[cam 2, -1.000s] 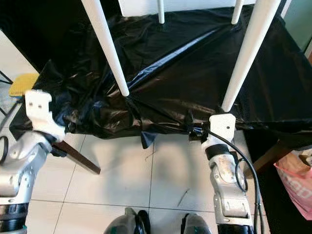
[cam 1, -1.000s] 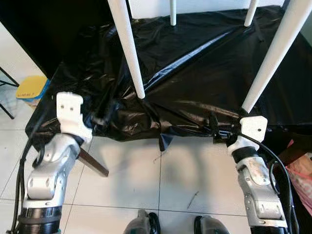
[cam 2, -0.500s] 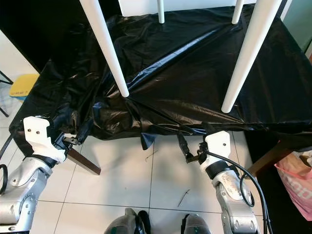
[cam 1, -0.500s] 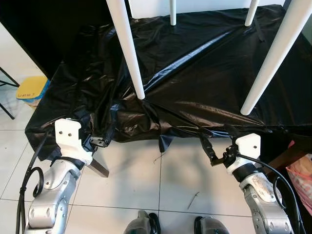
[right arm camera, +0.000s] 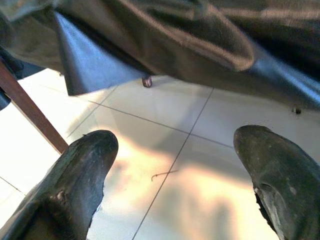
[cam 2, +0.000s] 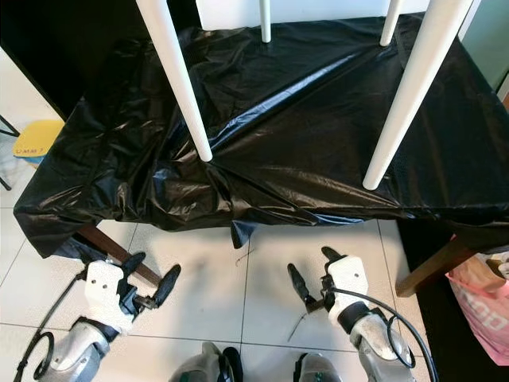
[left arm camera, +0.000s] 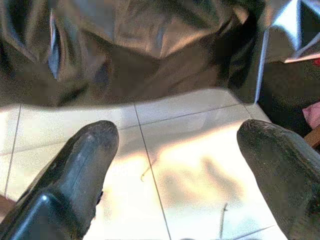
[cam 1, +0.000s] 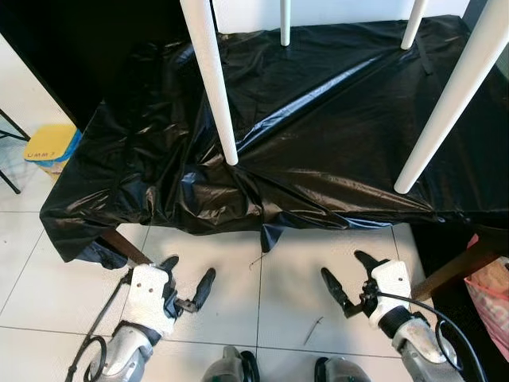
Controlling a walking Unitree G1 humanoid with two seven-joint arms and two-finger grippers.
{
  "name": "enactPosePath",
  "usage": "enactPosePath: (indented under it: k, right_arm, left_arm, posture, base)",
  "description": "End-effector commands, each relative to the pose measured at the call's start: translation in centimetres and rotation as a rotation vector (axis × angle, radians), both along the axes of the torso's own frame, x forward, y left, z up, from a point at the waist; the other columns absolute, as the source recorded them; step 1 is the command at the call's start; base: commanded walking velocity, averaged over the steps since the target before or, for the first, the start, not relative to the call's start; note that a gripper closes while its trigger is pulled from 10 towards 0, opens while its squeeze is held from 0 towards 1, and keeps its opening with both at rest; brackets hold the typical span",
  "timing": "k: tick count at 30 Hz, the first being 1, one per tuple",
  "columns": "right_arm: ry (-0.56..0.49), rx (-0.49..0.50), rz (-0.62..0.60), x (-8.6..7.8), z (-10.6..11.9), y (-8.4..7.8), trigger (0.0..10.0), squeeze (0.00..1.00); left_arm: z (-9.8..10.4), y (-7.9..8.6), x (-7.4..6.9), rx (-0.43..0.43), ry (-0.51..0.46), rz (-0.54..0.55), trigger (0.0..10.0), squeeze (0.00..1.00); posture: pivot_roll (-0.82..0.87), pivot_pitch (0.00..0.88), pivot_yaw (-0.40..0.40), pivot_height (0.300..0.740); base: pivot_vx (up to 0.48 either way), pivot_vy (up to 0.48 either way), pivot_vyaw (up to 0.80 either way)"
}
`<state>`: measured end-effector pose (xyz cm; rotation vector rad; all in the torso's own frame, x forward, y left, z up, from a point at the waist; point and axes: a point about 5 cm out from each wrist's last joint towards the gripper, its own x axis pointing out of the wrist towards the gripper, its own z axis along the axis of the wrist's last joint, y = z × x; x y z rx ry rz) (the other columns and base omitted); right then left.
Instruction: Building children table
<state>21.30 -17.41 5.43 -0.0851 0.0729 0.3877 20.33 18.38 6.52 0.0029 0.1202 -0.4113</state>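
An upturned white children's table stands on a table draped in black plastic sheet (cam 1: 318,119). Its white legs point upward: a near left leg (cam 1: 213,87), a near right leg (cam 1: 453,95) and two far legs (cam 1: 285,22). My left gripper (cam 1: 189,270) hangs open below the draped table's front edge, over the floor tiles, holding nothing. My right gripper (cam 1: 343,267) is open at the same height on the right, also holding nothing. In the left wrist view the fingers (left arm camera: 85,165) frame bare tiles and the hanging sheet; the right wrist view fingers (right arm camera: 80,170) do the same.
A brown wooden table leg (cam 1: 131,251) stands beside my left gripper, another (cam 1: 445,267) at the right. A yellow-lidded tub (cam 1: 49,145) sits at the far left, a pink bag (cam 1: 489,278) at the right edge. My feet (cam 1: 238,370) are on white tiles.
Both grippers have dropped from the front edge of the draped table down toward the floor and closer to my body. The white legs and the sheet have not moved.
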Motion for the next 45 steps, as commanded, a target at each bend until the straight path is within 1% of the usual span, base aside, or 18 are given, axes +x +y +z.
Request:
enactPosePath:
  k: [1, 8, 11, 12, 13, 16, 25, 26, 27, 28, 30, 31, 40, 41, 42, 43, 44, 45]
  right_arm:
    - [0.035, -0.003, -0.008, -0.3, -1.1, 0.0, 10.0, 0.00]
    - [0.052, -0.010, -0.030, -0.3, -2.4, -0.3, 10.0, 0.00]
    - [0.120, -0.015, -0.112, 0.0, -4.3, -1.1, 10.0, 0.00]
    - [0.169, -0.008, -0.157, -0.1, -5.4, -1.5, 5.1, 0.00]
    - [0.215, -0.006, -0.195, -0.2, -6.5, -1.8, 0.0, 0.00]
    - [0.247, -0.011, -0.220, -0.4, -7.2, -2.0, 0.0, 0.00]
    - [0.651, -0.109, -0.415, -3.6, -12.8, -3.6, 0.0, 0.00]
    - [0.682, -0.120, -0.427, -4.0, -13.1, -3.6, 3.7, 0.00]
    - [0.708, -0.131, -0.437, -4.5, -13.4, -3.6, 7.1, 0.00]
    - [0.732, -0.137, -0.447, -4.9, -13.7, -3.6, 10.0, 0.00]
    - [0.800, -0.113, -0.483, -5.9, -14.3, -3.5, 10.0, 0.02]
    - [0.803, -0.109, -0.489, -5.9, -14.3, -3.5, 10.0, 1.00]
    - [0.822, -0.116, -0.524, -5.6, -14.4, -3.1, 10.0, 1.00]
    - [0.833, -0.122, -0.511, -5.6, -14.5, -2.8, 10.0, 1.00]
    - [0.839, -0.132, -0.491, -5.5, -14.5, -2.5, 10.0, 0.22]
    - [0.840, -0.138, -0.482, -5.5, -14.6, -2.4, 10.0, 0.22]
    - [0.841, -0.143, -0.470, -5.5, -14.6, -2.2, 10.0, 0.00]
    - [0.847, -0.154, -0.445, -5.4, -14.6, -1.8, 10.0, 0.00]
  left_arm:
    - [-1.6, 0.2, -0.4, 0.023, 0.053, 0.010, 10.0, 0.00]
    - [-3.5, 0.1, -0.4, 0.012, 0.080, 0.018, 10.0, 0.00]
    - [-5.4, -0.2, 0.4, -0.025, 0.147, 0.055, 10.0, 0.00]
    - [-6.1, -0.4, 1.0, -0.020, 0.159, 0.072, 7.4, 0.00]
    - [-6.9, -0.6, 1.2, -0.014, 0.183, 0.088, 0.0, 0.00]
    - [-7.7, -0.6, 1.3, -0.011, 0.207, 0.105, 0.0, 0.00]
    - [-13.9, -0.4, -1.3, 0.134, 0.652, 0.241, 0.0, 0.00]
    - [-14.1, -0.5, -1.4, 0.140, 0.672, 0.247, 3.9, 0.00]
    - [-14.1, -0.7, -1.4, 0.138, 0.681, 0.250, 10.0, 0.00]
    - [-14.2, -0.8, -1.4, 0.134, 0.690, 0.253, 10.0, 0.00]
    - [-14.1, -1.6, -1.0, 0.101, 0.698, 0.262, 10.0, 0.00]
    - [-14.1, -1.7, -0.9, 0.107, 0.698, 0.258, 10.0, 1.00]
    - [-14.5, -2.9, -1.3, 0.127, 0.720, 0.234, 10.0, 1.00]
    - [-14.6, -3.0, -1.4, 0.144, 0.726, 0.223, 10.0, 0.65]
    - [-14.6, -3.2, -1.4, 0.147, 0.729, 0.216, 10.0, 0.00]
    - [-14.6, -3.3, -1.4, 0.146, 0.729, 0.211, 10.0, 0.00]
    - [-14.6, -3.7, -1.4, 0.150, 0.725, 0.190, 10.0, 0.00]
    - [-14.6, -4.3, -1.3, 0.176, 0.721, 0.147, 10.0, 0.00]
  posture:
    - [-0.05, 0.106, 0.085, 0.740]
    - [-0.06, 0.096, 0.086, 0.740]
    - [-0.07, 0.085, 0.084, 0.740]
    - [-0.07, 0.086, 0.084, 0.740]
    - [-0.07, 0.083, 0.087, 0.740]
    - [-0.07, 0.081, 0.085, 0.740]
    - [-0.08, 0.048, 0.061, 0.740]
    - [-0.09, 0.047, 0.059, 0.740]
    - [-0.09, 0.046, 0.058, 0.740]
    - [-0.10, 0.045, 0.058, 0.740]
    - [-0.10, 0.040, 0.058, 0.740]
    - [-0.11, 0.038, 0.059, 0.740]
    - [-0.11, 0.004, 0.050, 0.740]
    - [-0.11, 0.000, 0.048, 0.740]
    - [-0.11, 0.000, 0.047, 0.740]
    - [-0.11, 0.000, 0.047, 0.740]
    - [-0.11, 0.000, 0.045, 0.740]
    - [-0.11, 0.000, 0.047, 0.740]
  base:
    - [0.000, 0.000, 0.00]
    - [0.000, 0.000, 0.00]
    - [0.000, 0.000, 0.00]
    - [0.000, 0.000, 0.00]
    - [0.000, 0.000, 0.00]
    - [0.000, 0.000, 0.00]
    - [0.000, 0.000, 0.00]
    - [0.000, 0.000, 0.00]
    - [0.000, 0.000, 0.00]
    - [0.000, 0.000, 0.00]
    - [0.000, 0.000, 0.00]
    - [0.000, 0.000, 0.00]
    - [0.000, 0.000, 0.00]
    - [0.000, 0.000, 0.00]
    - [0.000, 0.000, 0.00]
    - [0.000, 0.000, 0.00]
    - [0.000, 0.000, 0.00]
    - [0.000, 0.000, 0.00]
